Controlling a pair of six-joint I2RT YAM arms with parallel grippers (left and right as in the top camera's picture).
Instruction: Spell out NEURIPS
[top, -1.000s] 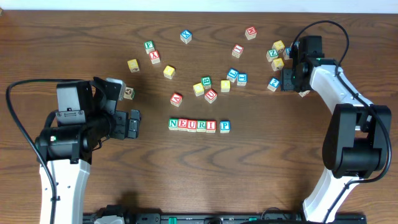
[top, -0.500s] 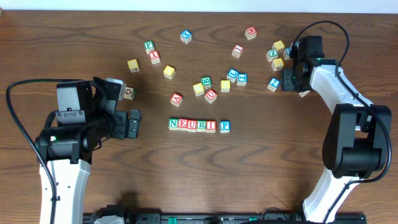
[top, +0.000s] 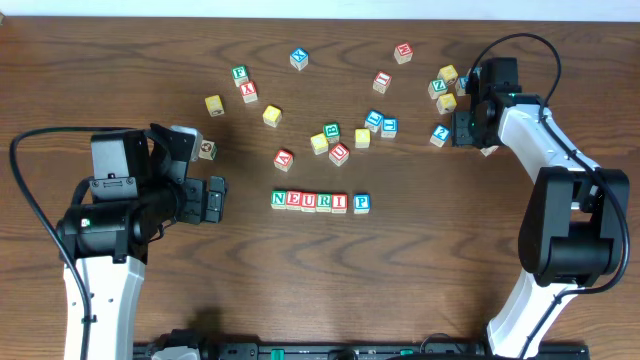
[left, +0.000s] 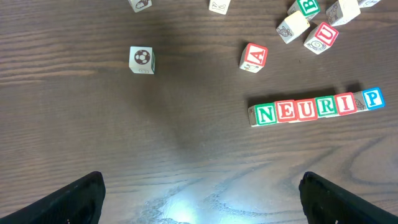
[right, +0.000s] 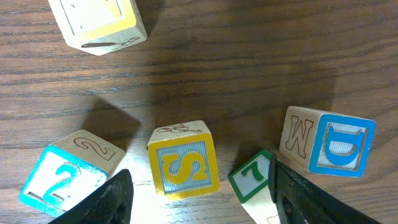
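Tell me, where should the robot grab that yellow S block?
Come straight down with the right end effector and pinch two opposite side faces of the S block. It lies flat, S upward. The 7 block crowds one side, so the other pair of faces probably leaves more room.

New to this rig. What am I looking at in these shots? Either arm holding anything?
Two robot arms sit at a wooden table, each ending in a two-finger tool. The wide picture looks straight down from above; the other two come from a camera on each wrist, so the dark shapes at their lower corners are that arm's own fingers. Lettered wooden cubes lie scattered, and a row reads N E U R I, with the P cube just after. The left tool is open over bare wood, holding nothing. The right tool is open too, its fingers either side of a yellow S cube and a green 7 cube, gripping neither.
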